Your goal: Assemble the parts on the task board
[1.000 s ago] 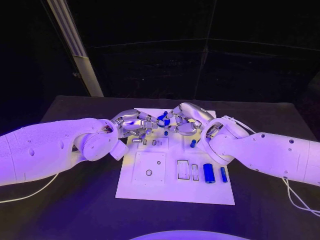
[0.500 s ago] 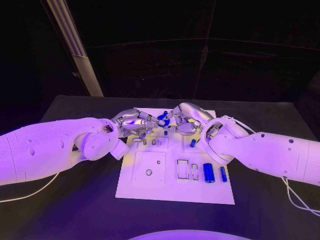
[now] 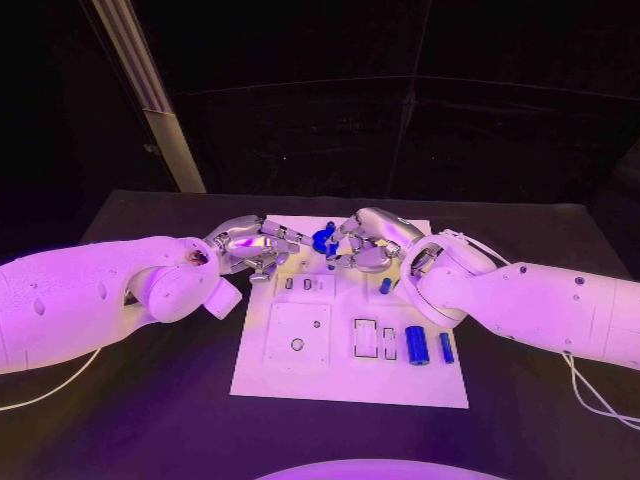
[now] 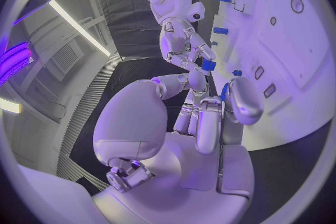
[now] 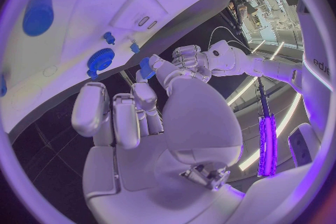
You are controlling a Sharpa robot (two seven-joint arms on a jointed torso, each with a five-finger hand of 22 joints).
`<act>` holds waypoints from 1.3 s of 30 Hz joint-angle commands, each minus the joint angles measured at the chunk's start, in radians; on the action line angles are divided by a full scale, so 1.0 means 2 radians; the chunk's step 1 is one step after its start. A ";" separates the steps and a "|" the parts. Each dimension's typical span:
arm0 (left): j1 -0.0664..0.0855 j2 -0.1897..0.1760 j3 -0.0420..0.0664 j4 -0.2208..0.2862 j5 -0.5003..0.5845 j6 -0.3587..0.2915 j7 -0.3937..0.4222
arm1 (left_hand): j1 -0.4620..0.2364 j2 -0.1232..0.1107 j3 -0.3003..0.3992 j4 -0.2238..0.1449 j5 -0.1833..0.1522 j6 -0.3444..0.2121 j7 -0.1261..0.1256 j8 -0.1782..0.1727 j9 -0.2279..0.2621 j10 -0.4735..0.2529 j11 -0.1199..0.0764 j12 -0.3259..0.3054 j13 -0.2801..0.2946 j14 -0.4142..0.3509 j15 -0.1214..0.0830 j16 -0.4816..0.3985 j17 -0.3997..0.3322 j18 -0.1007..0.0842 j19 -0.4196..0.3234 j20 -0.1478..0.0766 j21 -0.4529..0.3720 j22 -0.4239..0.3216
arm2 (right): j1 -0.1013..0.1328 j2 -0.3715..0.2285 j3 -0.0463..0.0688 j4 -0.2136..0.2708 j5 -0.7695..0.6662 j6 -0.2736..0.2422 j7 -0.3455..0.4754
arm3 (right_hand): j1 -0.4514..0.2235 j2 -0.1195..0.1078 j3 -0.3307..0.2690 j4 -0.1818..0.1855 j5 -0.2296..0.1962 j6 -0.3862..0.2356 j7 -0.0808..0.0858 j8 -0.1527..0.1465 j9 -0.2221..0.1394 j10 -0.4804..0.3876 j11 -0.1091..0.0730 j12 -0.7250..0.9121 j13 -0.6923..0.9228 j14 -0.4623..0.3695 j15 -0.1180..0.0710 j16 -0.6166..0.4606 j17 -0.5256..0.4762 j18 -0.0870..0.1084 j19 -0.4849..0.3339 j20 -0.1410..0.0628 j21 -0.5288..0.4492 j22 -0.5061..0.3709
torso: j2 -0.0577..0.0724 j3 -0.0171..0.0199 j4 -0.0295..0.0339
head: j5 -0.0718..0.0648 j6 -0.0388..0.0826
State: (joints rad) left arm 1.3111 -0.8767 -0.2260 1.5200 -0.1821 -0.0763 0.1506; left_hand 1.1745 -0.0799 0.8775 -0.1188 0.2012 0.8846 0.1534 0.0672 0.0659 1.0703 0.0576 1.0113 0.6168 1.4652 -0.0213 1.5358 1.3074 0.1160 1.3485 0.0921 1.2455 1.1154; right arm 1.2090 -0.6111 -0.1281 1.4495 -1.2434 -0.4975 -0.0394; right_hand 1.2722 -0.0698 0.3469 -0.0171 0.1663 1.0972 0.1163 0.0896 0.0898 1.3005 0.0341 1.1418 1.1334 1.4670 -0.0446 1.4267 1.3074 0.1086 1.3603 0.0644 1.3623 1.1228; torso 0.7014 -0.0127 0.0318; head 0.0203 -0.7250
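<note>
The white task board [image 3: 306,365] lies in the middle of the table. My right hand [image 3: 366,243] hovers over its far end and pinches a small blue part [image 5: 147,67] at its fingertips; the same part [image 4: 209,65] is seen from the left wrist. My left hand [image 3: 252,243] is just to the left of it, fingers loosely bent, with nothing seen in them. A blue gear [image 5: 101,60] sits on the board between the hands [image 3: 325,237]. Small blue pegs [image 5: 110,37] stand near it.
A thick blue cylinder [image 3: 418,347] and a slim blue one [image 3: 447,348] lie at the board's near right, beside several rectangular slots [image 3: 366,338]. Another small blue piece [image 3: 387,286] sits mid-board. Dark table surrounds the board.
My left hand has drawn back a little to the left, away from the right hand. The right hand stays over the board's far end.
</note>
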 commanded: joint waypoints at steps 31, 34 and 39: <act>0.007 -0.015 0.001 0.006 0.093 -0.073 0.121 | -0.014 0.000 -0.020 0.002 0.001 0.023 0.007 0.003 0.001 -0.032 0.009 -0.028 -0.035 0.018 0.010 -0.043 0.041 0.013 -0.059 0.005 -0.076 -0.090 | -0.018 0.054 0.000 -0.045 -0.127 0.088 -0.048 | -0.003 0.006 -0.001 0.004 0.004 0.004 0.000 0.002 0.001 -0.002 -0.001 -0.002 -0.003 0.032 0.002 0.004 0.033 -0.010 0.000 0.002 0.002 -0.001 | 0.001 0.0004 -0.0001 | 0.005 -0.007; 0.007 -0.014 0.001 0.006 0.093 -0.072 0.121 | -0.014 0.000 -0.020 0.002 0.001 0.023 0.007 0.003 0.001 -0.032 0.009 -0.028 -0.035 0.018 0.010 -0.043 0.041 0.013 -0.059 0.005 -0.076 -0.090 | -0.019 0.057 0.000 -0.048 -0.129 0.088 -0.050 | -0.003 0.006 -0.001 0.004 0.004 0.004 0.000 0.002 0.001 -0.002 -0.001 -0.002 -0.003 0.032 0.002 0.004 0.033 -0.010 0.000 0.002 0.002 -0.001 | 0.001 0.0005 0.0000 | 0.005 -0.008; 0.007 -0.012 0.001 0.006 0.093 -0.072 0.120 | -0.013 0.000 -0.020 0.001 0.002 0.022 0.006 0.003 0.000 -0.032 0.008 -0.028 -0.036 0.018 0.009 -0.042 0.042 0.013 -0.058 0.005 -0.074 -0.088 | -0.021 0.062 0.001 -0.054 -0.133 0.087 -0.054 | -0.003 0.006 -0.001 0.005 0.004 0.004 0.000 0.002 0.001 -0.002 -0.001 -0.002 -0.002 0.032 0.002 0.004 0.034 -0.010 0.000 0.002 0.002 0.000 | 0.001 0.0005 0.0002 | 0.006 -0.007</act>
State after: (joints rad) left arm 1.3242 -0.9024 -0.2258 1.5304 -0.0065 -0.2175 0.3659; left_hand 1.1512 -0.0802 0.8413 -0.1157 0.2012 0.9265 0.1669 0.0742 0.0679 1.0133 0.0718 0.9564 0.5467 1.4651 -0.0068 1.4552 1.3074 0.1324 1.2380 0.1043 1.0967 0.9380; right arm 1.1666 -0.4892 -0.1270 1.3450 -1.4838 -0.3310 -0.1348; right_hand 1.2617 -0.0694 0.3436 -0.0138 0.1702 1.1008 0.1162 0.0897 0.0909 1.3006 0.0341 1.1413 1.1292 1.4670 -0.0446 1.4309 1.3074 0.1086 1.3603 0.0644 1.3623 1.1219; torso 0.7028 -0.0117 0.0324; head 0.0314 -0.7403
